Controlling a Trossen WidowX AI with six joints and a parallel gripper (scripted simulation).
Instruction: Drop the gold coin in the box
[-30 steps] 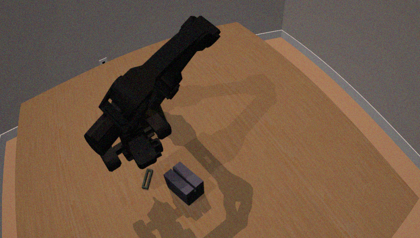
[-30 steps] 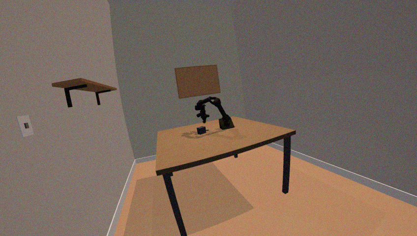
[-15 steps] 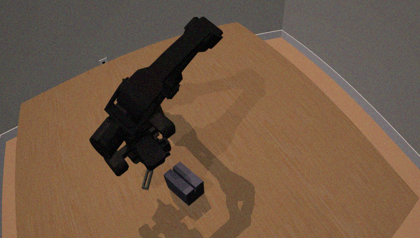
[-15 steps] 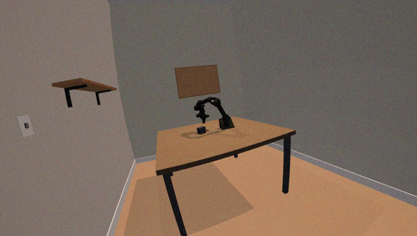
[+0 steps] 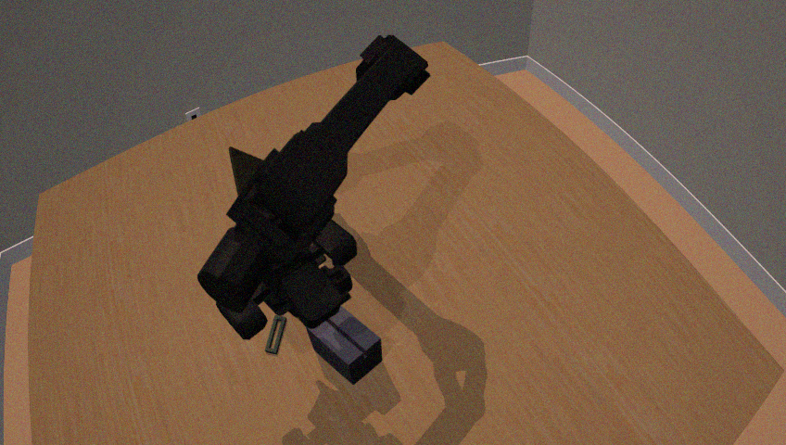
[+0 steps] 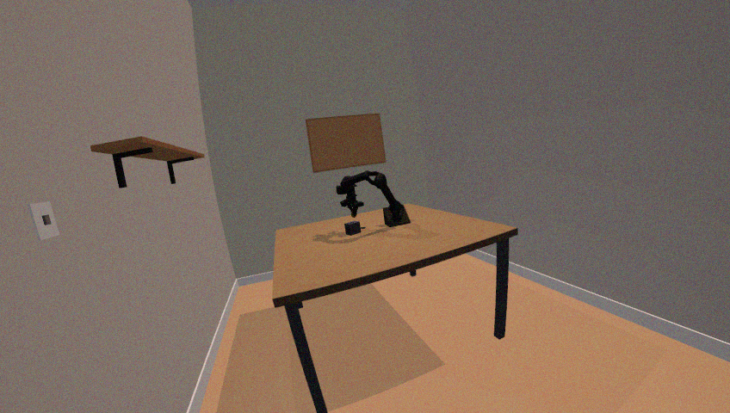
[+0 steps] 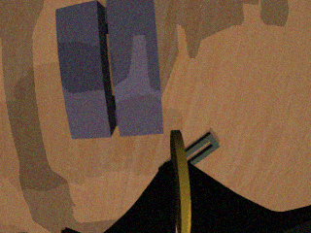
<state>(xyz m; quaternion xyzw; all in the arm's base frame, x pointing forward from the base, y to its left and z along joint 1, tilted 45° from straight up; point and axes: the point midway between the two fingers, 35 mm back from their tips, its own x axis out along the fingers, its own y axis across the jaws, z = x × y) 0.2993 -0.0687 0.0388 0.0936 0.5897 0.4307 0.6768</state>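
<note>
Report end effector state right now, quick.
End effector: closed, holding the gold coin on edge between its fingers.

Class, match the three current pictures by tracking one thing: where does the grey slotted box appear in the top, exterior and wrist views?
Top: the grey box is below centre, partly covered by the gripper.
Exterior: small, just left of centre, on the table.
Wrist: upper left, its slot running nearly upright.
Shared landmark: the table.
</note>
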